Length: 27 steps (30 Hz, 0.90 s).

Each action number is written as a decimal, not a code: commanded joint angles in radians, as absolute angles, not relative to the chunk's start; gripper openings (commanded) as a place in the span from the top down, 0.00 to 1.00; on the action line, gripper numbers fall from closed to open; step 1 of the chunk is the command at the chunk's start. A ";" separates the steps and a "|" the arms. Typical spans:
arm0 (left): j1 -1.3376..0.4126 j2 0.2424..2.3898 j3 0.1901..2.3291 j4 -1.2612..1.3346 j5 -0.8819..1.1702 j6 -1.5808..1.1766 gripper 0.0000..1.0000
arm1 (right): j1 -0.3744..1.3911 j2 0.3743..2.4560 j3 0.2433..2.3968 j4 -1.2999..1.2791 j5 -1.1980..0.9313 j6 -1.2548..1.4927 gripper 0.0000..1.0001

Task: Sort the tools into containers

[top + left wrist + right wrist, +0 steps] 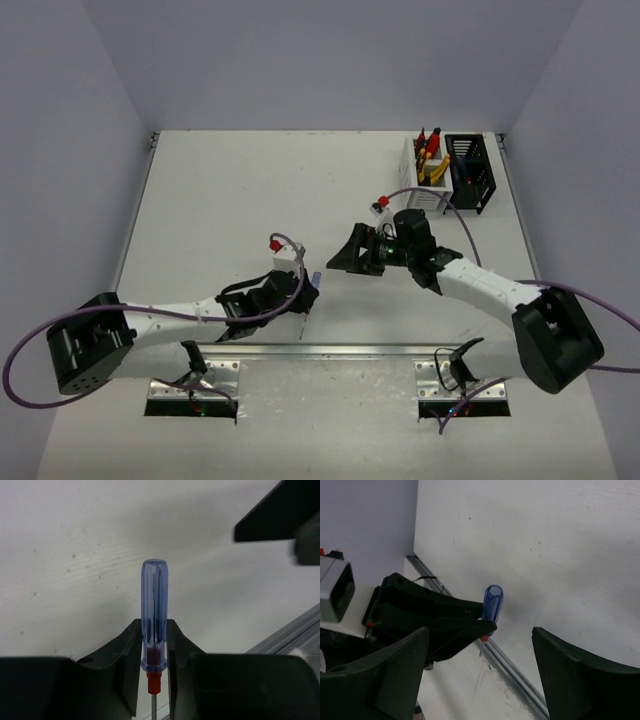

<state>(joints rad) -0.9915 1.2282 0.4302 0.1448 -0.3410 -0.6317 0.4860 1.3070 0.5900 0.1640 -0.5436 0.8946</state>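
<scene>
Likely a handover: the left gripper [154, 630] clamps the blue screwdriver [154, 600] by its lower handle, and the spread-wide right gripper [350, 252] at frame centre must next grasp its free top.

Screwdriver [154, 605] front and centre: see-thru blue handle, red core at the base, red collar, thin silver shaft. Left gripper [154, 627] matte black, right gripper [480, 635] black too. Table [230, 190] off-white w/ faint dark specks. Over to the white bin [417, 190]: yellow plier handles [433, 172] and red handles [431, 143] poking out. Black bin [470, 175] dark thru & thru, slot pattern on both. Arms [170, 318] white w/ black joints, cables [432, 192] purple, rail [340, 350] silver, walls [330, 60] pale lilac-grey.
</scene>
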 commanded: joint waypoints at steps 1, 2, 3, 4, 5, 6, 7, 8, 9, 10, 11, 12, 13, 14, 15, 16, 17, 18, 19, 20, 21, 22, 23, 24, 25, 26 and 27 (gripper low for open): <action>-1.002 1.134 0.371 0.522 -0.306 -0.552 1.00 | 0.556 1.331 0.607 0.343 -0.441 1.038 0.19; -1.003 1.112 0.360 0.559 -0.286 -0.535 1.00 | 0.591 1.352 0.635 0.341 -0.434 1.033 0.20; -1.003 1.106 0.357 0.573 -0.272 -0.522 1.00 | 0.604 1.360 0.637 0.332 -0.435 1.027 0.20; -1.004 1.101 0.356 0.592 -0.260 -0.508 1.00 | 0.617 1.370 0.663 0.317 -0.430 1.015 0.22; -1.005 1.097 0.353 0.609 -0.252 -0.498 1.00 | 0.629 1.380 0.683 0.306 -0.426 1.006 0.26; -1.005 1.091 0.347 0.621 -0.253 -0.497 1.00 | 0.640 1.387 0.693 0.302 -0.425 1.004 0.32; -1.005 1.085 0.341 0.633 -0.254 -0.496 1.00 | 0.650 1.395 0.702 0.299 -0.424 1.002 0.37; -1.005 1.080 0.336 0.646 -0.254 -0.496 1.00 | 0.660 1.400 0.708 0.297 -0.421 1.000 0.43; -1.005 1.076 0.332 0.664 -0.254 -0.495 1.00 | 0.668 1.400 0.706 0.300 -0.415 1.000 0.48; -1.005 1.073 0.328 0.678 -0.252 -0.496 1.00 | 0.674 1.401 0.703 0.302 -0.409 1.000 0.53; -1.005 1.072 0.325 0.689 -0.248 -0.498 1.00 | 0.675 1.401 0.699 0.303 -0.404 1.001 0.59; -1.005 1.072 0.324 0.701 -0.242 -0.500 1.00 | 0.677 1.401 0.693 0.307 -0.400 1.002 0.68; -1.005 1.073 0.323 0.706 -0.240 -0.503 1.00 | 0.679 1.402 0.692 0.307 -0.399 1.002 0.80; -1.005 1.075 0.325 0.705 -0.242 -0.504 1.00 | 0.679 1.401 0.692 0.305 -0.397 1.002 0.90; -1.005 1.076 0.330 0.698 -0.247 -0.503 1.00 | 0.678 1.399 0.693 0.301 -0.395 1.002 0.98; -1.005 1.081 0.342 0.671 -0.265 -0.506 0.95 | 0.678 1.395 0.696 0.285 -0.388 0.997 1.00; -1.005 1.086 0.358 0.634 -0.288 -0.511 0.85 | 0.678 1.388 0.699 0.267 -0.377 0.989 1.00; -1.005 1.089 0.391 0.561 -0.328 -0.523 0.48 | 0.679 1.375 0.712 0.250 -0.350 0.970 1.00; -1.005 1.093 0.424 0.489 -0.366 -0.533 0.21 | 0.677 1.362 0.728 0.193 -0.314 0.943 1.00; -1.005 1.097 0.459 0.414 -0.403 -0.542 0.01 | 0.672 1.350 0.748 0.127 -0.270 0.910 1.00; -1.005 1.097 0.501 0.324 -0.434 -0.555 0.01 | 0.664 1.339 0.782 0.080 -0.198 0.859 1.00; -1.005 1.096 0.540 0.236 -0.463 -0.567 0.00 | 0.653 1.326 0.815 0.030 -0.129 0.810 1.00; -1.005 1.085 0.565 0.167 -0.483 -0.580 0.00 | 0.622 1.304 0.841 -0.041 -0.075 0.772 1.00; -1.005 1.075 0.594 0.092 -0.505 -0.599 0.00 | 0.591 1.284 0.872 -0.107 -0.018 0.731 1.00; -1.005 1.066 0.635 0.000 -0.530 -0.638 0.00 | 0.560 1.271 0.919 -0.157 0.049 0.675 1.00; -1.005 1.057 0.659 -0.088 -0.553 -0.662 0.00 | 0.528 1.258 0.958 -0.201 0.112 0.629 1.00; -1.005 1.049 0.679 -0.181 -0.562 -0.666 0.00 | 0.486 1.244 0.986 -0.227 0.195 0.593 1.00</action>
